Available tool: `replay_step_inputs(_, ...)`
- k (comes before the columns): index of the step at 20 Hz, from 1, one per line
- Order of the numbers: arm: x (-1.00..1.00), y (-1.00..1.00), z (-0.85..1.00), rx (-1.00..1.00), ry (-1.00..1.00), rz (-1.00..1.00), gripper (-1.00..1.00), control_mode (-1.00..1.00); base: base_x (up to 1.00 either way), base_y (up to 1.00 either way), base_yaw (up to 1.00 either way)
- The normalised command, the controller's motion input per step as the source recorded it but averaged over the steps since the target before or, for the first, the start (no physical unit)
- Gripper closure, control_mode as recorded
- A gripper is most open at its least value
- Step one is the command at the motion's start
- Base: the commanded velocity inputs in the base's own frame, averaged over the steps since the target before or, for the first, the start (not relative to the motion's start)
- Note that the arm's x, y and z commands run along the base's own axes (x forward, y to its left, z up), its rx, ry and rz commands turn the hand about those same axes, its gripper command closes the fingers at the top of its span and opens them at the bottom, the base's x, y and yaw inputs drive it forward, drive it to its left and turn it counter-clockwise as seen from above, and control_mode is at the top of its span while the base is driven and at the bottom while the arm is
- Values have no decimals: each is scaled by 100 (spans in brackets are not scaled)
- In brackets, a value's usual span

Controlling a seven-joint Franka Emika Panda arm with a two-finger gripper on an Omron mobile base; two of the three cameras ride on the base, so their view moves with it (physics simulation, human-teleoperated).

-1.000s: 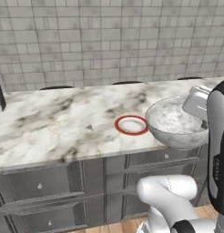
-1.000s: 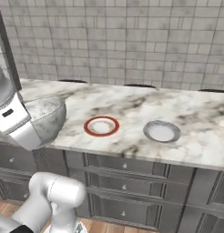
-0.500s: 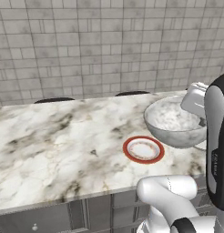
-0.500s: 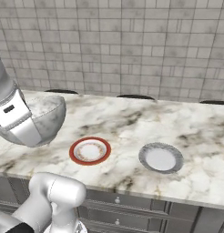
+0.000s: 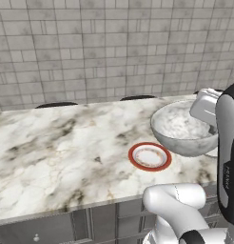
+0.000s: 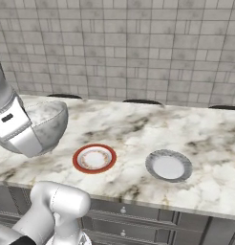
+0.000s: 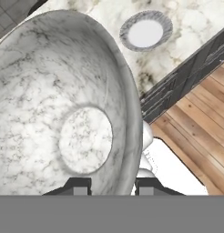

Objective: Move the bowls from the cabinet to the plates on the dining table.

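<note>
I've got the long white marble counter (image 5: pixel 57 157), veined brown and grey, across both base views, grey tiled wall behind it and grey panelled drawer fronts (image 6: pixel 153 225) below.

Next down in size: the deep round bowl of mottled grey-white stone (image 5: pixel 183 128). It hangs in the air above the counter's near edge, tilted, its rim pinched by my gripper (image 7: pixel 113 184). The gripper is narrowed on that rim, one fingertip inside the bowl wall and one outside, as the hand view shows.

Then the small round red-orange plate (image 5: pixel 150 156), flat on the counter, nothing on it. In the left base view it sits just beside and below the bowl, toward the counter's middle. In the right base view the same plate lies past the bowl on its far side from the arm.

Smallest: the small round pale grey-white plate (image 6: pixel 168 165), also bare, farther along the counter beyond the red-orange one.

The relation that matters, as I judge it: the bowl is not yet over either plate. The red-orange plate is nearer, so I'd carry forward over the counter, level the bowl, then lower.

Some small dark marking shows on the arm casing, too small to read. No brands or labels elsewhere.
</note>
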Motion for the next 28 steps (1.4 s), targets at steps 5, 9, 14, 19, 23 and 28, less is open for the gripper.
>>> replay_step_inputs(5, 0, 0, 0, 0, 0, 0, 100, 100, 0, 0, 0)
replay_step_inputs(9, 0, 0, 0, 0, 0, 0, 100, -100, 0, 0, 0)
replay_step_inputs(14, 0, 0, -29, 1, 5, 0, 100, -100, 0, 0, 0)
replay_step_inputs(19, 0, -5, -39, 7, 4, 1, 100, -100, 0, 0, 0)
replay_step_inputs(23, 4, -9, -7, 1, 8, 6, 100, -100, 0, 0, 0)
replay_step_inputs(28, 20, 0, 2, 0, 10, 2, 100, -100, 0, 0, 0)
